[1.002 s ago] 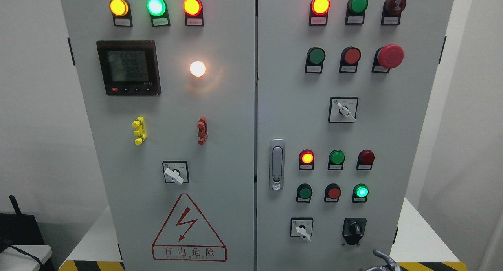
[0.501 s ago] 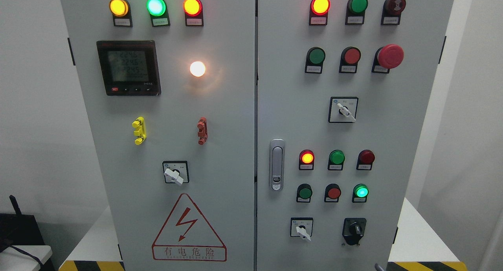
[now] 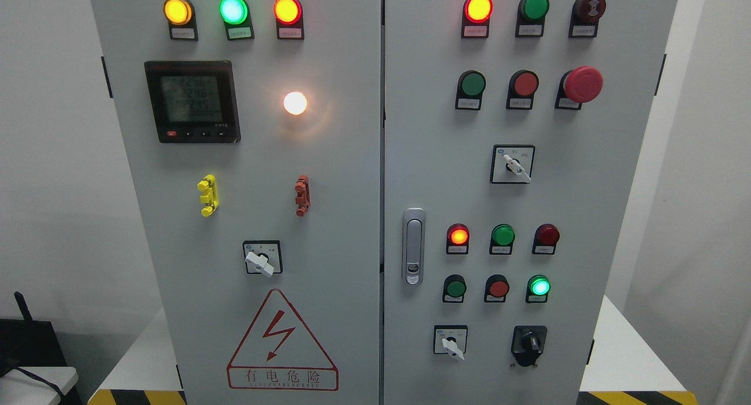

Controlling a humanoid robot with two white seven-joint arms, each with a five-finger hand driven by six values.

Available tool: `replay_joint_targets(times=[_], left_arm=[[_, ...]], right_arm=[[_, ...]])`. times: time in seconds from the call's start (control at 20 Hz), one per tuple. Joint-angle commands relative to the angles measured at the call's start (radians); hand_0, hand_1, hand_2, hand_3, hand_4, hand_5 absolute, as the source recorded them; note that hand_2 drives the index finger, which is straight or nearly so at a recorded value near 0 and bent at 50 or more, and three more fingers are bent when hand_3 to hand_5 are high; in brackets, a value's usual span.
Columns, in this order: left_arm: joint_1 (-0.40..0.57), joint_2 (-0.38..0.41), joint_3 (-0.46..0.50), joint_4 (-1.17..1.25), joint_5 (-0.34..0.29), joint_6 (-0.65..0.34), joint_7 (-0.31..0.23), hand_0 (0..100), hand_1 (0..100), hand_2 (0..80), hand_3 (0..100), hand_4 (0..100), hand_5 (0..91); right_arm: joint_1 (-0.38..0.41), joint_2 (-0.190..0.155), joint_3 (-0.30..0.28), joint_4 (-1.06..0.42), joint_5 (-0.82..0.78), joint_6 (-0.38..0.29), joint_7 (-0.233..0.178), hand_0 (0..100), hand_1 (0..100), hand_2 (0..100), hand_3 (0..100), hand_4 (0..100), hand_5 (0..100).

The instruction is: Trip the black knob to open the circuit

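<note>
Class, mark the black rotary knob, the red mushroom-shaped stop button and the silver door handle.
black rotary knob [image 3: 530, 342]: head view, centre of its grip.
red mushroom-shaped stop button [image 3: 582, 84]: head view, its cap.
silver door handle [image 3: 413, 240]: head view, mid-lever.

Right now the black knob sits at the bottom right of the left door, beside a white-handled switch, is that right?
Not quite. The black knob is at the bottom right of the right door, as the head view shows. The white-handled switch is beside it, to its left.
</note>
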Motion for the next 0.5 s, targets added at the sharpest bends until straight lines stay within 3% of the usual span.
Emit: replay_joint_targets(times=[0.0,0.25,0.45], left_arm=[[-0.008,0.000,0.000,0.000,-0.032,0.000,0.001,12,39,0.0,0,0,0.0],[-0.008,0.000,0.000,0.000,-0.034,0.000,0.001,12,39,0.0,0,0,0.0],[-0.008,0.000,0.000,0.000,-0.034,0.000,0.001,12,39,0.0,0,0,0.0]], right_arm=[[0.042,-0.042,0.023,-0.063,-0.009,0.000,0.003,1,25,0,6,12,10],[0.060,-0.059,0.026,-0.064,-0.049,-0.011,0.005,0,24,0,8,14,12],[0.074,-0.061,0.023,-0.064,-0.078,-0.018,0.065,0,23,0,9,15,13]])
